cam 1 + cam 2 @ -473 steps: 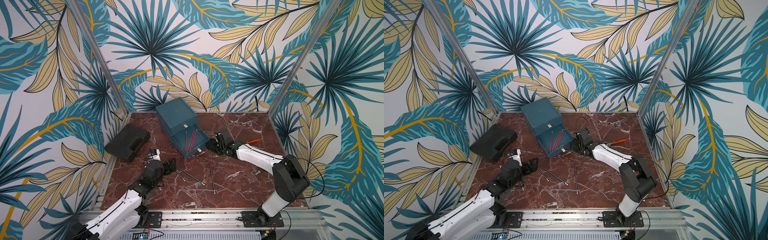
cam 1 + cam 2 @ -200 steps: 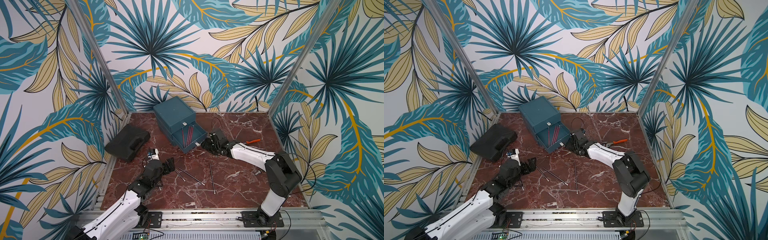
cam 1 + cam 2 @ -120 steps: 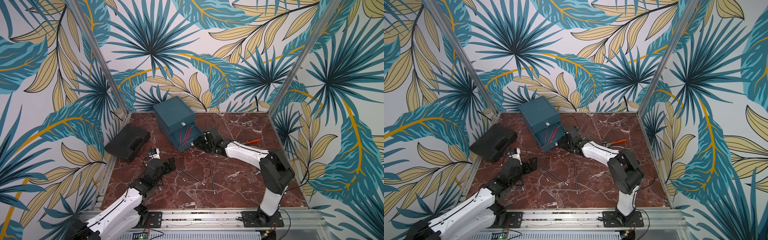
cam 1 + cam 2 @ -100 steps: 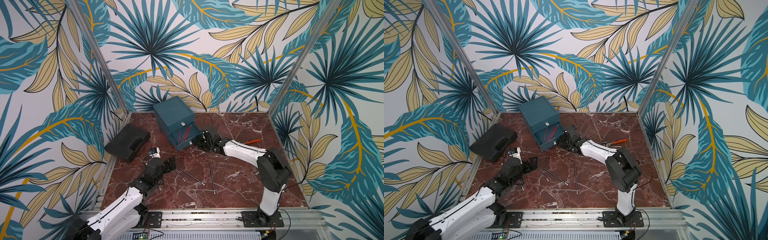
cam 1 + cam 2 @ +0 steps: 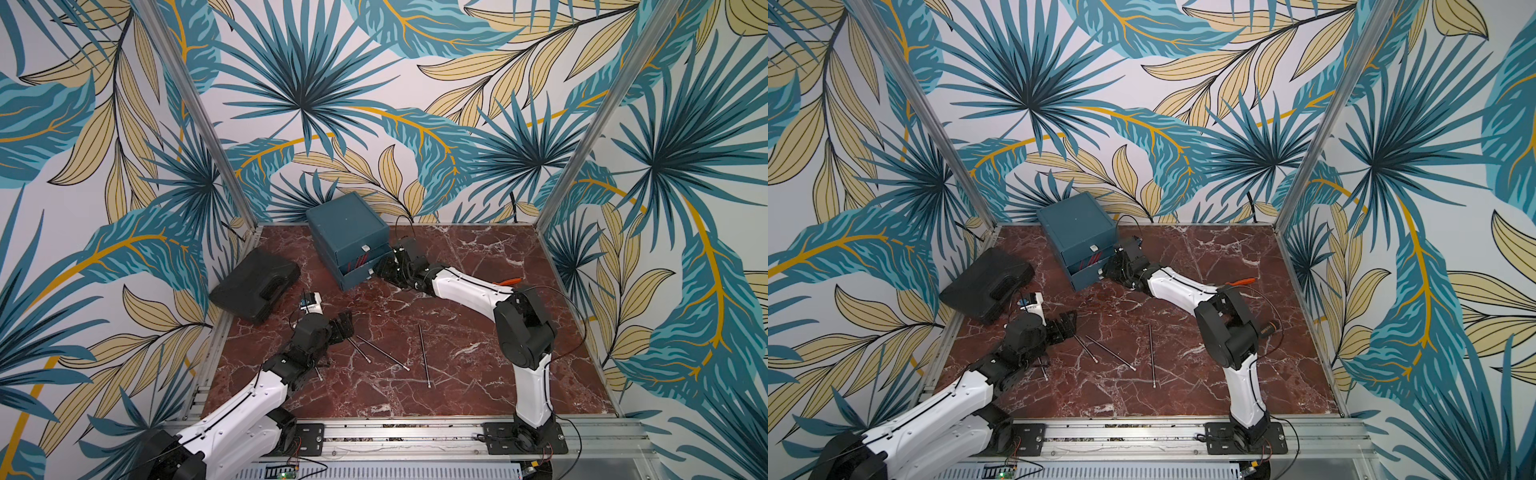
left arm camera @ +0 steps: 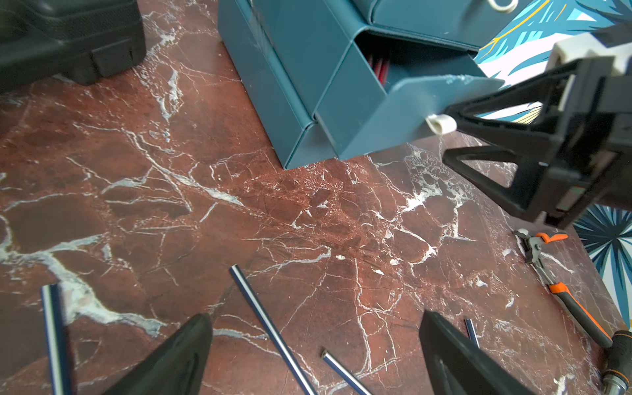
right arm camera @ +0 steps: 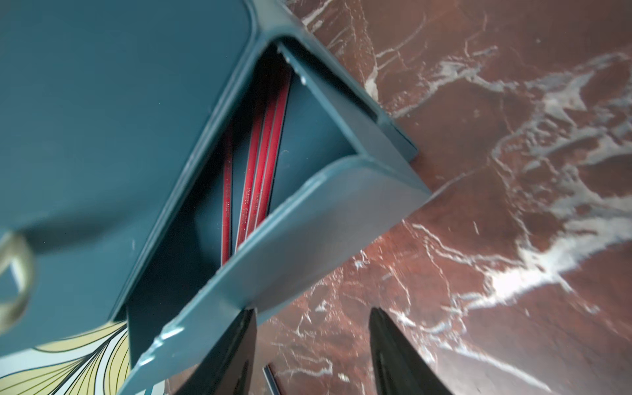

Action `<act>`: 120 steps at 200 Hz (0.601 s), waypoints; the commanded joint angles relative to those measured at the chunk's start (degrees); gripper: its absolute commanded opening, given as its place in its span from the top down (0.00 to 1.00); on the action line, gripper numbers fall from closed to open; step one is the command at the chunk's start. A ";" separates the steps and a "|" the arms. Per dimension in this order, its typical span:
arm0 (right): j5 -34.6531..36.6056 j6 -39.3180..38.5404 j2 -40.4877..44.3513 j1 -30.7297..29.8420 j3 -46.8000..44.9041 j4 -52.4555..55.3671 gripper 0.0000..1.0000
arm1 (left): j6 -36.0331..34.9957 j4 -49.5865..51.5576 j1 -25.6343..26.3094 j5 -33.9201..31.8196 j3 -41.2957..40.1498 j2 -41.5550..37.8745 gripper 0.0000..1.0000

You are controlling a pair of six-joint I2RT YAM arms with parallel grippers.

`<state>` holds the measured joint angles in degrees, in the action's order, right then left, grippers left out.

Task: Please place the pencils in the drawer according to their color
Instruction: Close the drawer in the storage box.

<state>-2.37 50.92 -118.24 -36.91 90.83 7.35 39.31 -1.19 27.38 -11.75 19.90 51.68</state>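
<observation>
At the left edge of the bench (image 5: 478, 399) a black case (image 5: 254, 286) lies close to the wall. Just beside it, more to the front, the left pincer (image 5: 341, 327) hovers low over the marble. Its fingers are spread wide and there is nothing between them. Under it and to its right, four black pencils (image 5: 382, 353) lie on the bench, apart from each other, each with a silver end. Behind them, near the back wall, stands the dark teal drawer chest (image 5: 347, 226). A drawer (image 5: 359, 277) below the top one stands partly open, and red pencils (image 7: 254, 178) lie inside. The right pincer (image 5: 380, 271) is at the front of this drawer. Its fingers are partly spread and pinch nothing. One fingertip (image 7: 239, 349) rests against the drawer front, just beside the white pull tab (image 6: 440, 123). Further right, orange-handled pliers (image 5: 508, 281) lie on the bench.
</observation>
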 commanded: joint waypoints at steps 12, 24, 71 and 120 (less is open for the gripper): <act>1.31 -1.57 -3.21 -0.23 4.28 0.69 0.40 | 0.65 -1.46 -0.15 -0.81 0.58 -0.14 0.00; 1.63 -1.37 -3.83 -0.09 5.03 0.60 0.37 | 0.81 -1.57 -0.16 -0.82 0.41 -0.13 0.00; 3.04 -0.03 -5.32 0.18 5.72 -1.52 0.28 | 1.12 -2.60 -0.14 -0.64 -0.04 0.07 0.00; 3.52 1.07 -7.41 0.61 7.90 -2.70 0.25 | 1.14 -2.76 -0.21 -0.40 -0.12 0.16 0.00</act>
<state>-0.14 51.05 -123.83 -36.62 97.19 6.33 40.45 -2.42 27.38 -11.75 19.88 51.72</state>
